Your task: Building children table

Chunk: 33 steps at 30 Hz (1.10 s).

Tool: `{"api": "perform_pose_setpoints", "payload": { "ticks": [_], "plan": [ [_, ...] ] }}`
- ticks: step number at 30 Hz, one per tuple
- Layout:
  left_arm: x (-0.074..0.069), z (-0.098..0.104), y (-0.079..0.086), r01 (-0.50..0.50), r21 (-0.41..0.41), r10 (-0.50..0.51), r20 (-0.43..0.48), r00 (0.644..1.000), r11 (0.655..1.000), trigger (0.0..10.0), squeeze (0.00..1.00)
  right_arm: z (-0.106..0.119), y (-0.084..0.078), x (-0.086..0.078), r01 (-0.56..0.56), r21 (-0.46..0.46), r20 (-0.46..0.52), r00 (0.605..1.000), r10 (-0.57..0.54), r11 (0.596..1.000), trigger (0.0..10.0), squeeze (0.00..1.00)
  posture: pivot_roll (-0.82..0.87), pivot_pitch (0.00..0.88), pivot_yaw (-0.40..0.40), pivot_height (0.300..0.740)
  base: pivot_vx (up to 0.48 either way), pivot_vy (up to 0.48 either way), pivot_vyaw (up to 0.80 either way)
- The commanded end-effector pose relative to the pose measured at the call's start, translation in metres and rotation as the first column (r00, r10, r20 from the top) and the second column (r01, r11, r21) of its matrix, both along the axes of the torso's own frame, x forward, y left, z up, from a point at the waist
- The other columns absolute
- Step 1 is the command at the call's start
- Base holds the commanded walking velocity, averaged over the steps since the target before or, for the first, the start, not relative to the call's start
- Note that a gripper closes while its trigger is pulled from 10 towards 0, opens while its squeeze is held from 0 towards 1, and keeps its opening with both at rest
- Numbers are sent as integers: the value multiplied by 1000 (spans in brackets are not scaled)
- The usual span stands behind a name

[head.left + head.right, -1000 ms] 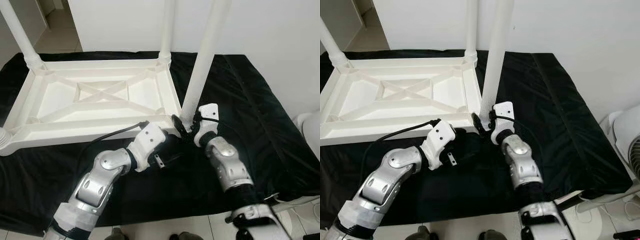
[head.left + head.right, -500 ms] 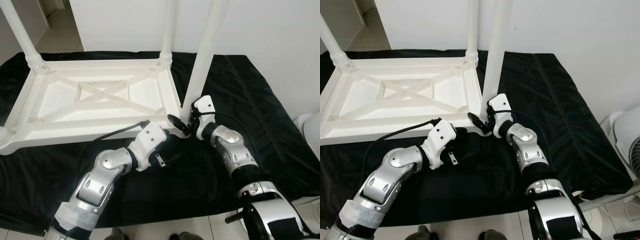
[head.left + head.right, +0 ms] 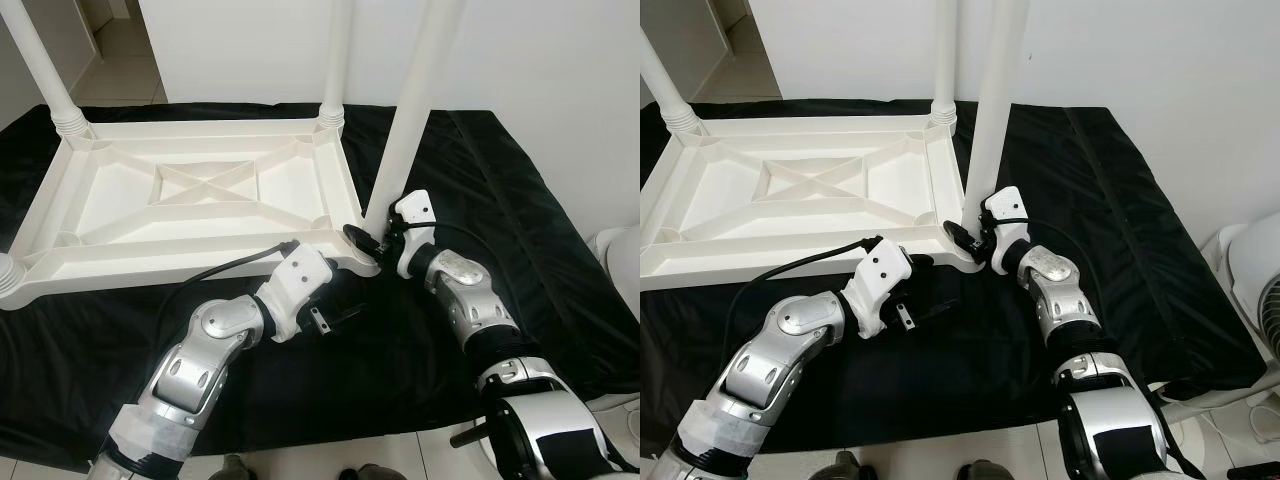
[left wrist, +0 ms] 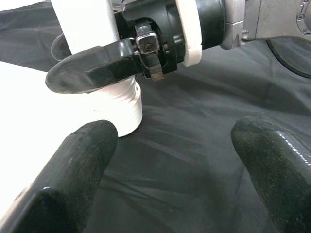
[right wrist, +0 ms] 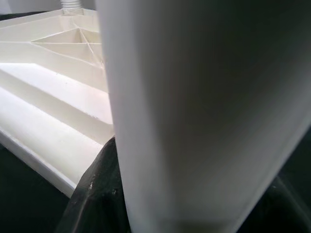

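Left eye view gives us the white table top (image 3: 200, 200) lying upside down on a black cloth (image 3: 500, 180), with the near-right leg (image 3: 410, 110) standing upright in its corner socket. Our right pincer (image 3: 368, 243) is closed around the base of this leg, just above the threaded collar. The left pincer (image 3: 335, 318) hovers above the cloth just beside that corner, its fingers (image 4: 77, 184) spread wide and holding nothing.

To do this step well, we think the leg must stay straight while it is turned, so the thread does not cross.

Left wrist view shows the collar (image 4: 119, 109) and one right finger pressed on it, which the head views hide. Right wrist view shows the leg very close, between the jaws.
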<state>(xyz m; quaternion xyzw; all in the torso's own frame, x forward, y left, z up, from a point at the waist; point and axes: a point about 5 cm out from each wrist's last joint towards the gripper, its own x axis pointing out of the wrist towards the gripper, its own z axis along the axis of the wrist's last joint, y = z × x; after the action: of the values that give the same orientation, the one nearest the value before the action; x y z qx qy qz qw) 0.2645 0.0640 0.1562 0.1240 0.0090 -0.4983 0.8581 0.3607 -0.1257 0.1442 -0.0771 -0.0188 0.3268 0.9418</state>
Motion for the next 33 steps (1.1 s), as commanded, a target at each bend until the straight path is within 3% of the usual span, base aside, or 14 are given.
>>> {"api": "perform_pose_setpoints", "payload": {
  "ticks": [1,8,10,11,14,17,20,22,23,24,33],
  "plan": [
    [1,-1,2,-53,12,53,9,999,999,10000,0,-15,0,-4,64,-6,-61,996,-65,998,10000,0,-32,51,-13,740,0,0,0],
    [1,-2,1,-53,11,53,8,999,999,10000,0,-18,10,-7,235,60,-86,970,-229,970,10000,0,-32,51,-16,740,0,0,0],
    [1,-2,2,-56,10,56,8,998,998,10000,0,-18,18,-9,364,100,-96,930,-355,926,10000,0,-34,53,-18,740,0,0,0],
    [1,-2,2,-56,10,56,8,998,998,10000,0,-18,18,-9,364,100,-96,930,-355,926,10000,0,-34,53,-18,740,0,0,0],
    [2,-2,3,-60,9,60,8,998,998,10000,0,-16,26,-13,555,175,-141,832,-537,814,10000,0,-33,53,-22,740,0,0,0],
    [2,-2,2,-60,7,60,7,998,998,10000,0,-13,34,-15,543,217,-166,839,-518,811,10000,0,-33,53,-22,740,0,0,0],
    [1,-2,0,-46,7,46,7,999,999,10000,0,-4,37,-17,468,248,-122,883,-452,848,10000,0,-47,54,-14,740,0,0,0],
    [1,-2,-1,-43,8,43,7,999,999,10000,0,-2,37,-17,460,251,-117,888,-445,852,10000,0,-47,54,-14,740,0,0,0],
    [2,-2,-1,-42,9,42,8,999,999,10000,0,-1,34,-17,453,249,-104,891,-441,856,10000,267,-46,52,-14,740,0,0,0],
    [2,-2,0,-45,8,45,9,999,999,10000,0,0,32,-18,446,260,-94,894,-437,856,10000,1000,-45,52,-14,740,0,0,0],
    [2,-1,1,-55,5,55,10,998,998,10000,0,10,20,-30,451,269,-33,888,-460,851,10000,1000,-38,57,-22,740,0,0,0]
  ]
}}
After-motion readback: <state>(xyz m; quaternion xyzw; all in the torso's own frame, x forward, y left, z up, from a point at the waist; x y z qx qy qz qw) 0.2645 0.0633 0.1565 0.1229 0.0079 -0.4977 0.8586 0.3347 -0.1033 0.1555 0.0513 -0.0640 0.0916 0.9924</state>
